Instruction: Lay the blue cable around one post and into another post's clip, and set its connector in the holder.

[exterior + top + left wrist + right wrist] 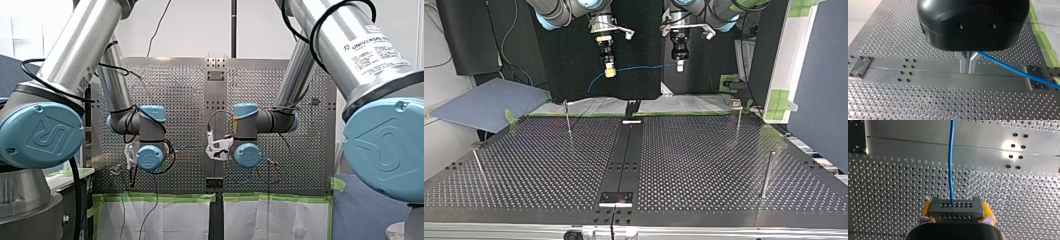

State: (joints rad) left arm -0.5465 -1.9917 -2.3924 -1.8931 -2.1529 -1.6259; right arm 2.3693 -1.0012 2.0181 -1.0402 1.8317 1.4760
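The blue cable (644,66) hangs in the air between my two grippers, high above the perforated table (704,165). My right gripper (610,71), at the top view's left, is shut on the cable's dark grey connector (955,207), which sits between its yellow pads (926,208). From the connector the cable (951,162) runs straight ahead. My left gripper (968,65), at the top view's right, has its metal fingers pressed together on the cable (1013,70), which leaves to one side. A slack part of the cable (593,82) droops beyond my right gripper.
Thin upright posts stand on the table: one (567,116) at the top view's far left, one with a clip head (737,106) at its far right, one (767,174) near right, one (477,164) near left. A small plate (615,198) lies on the dark centre strip.
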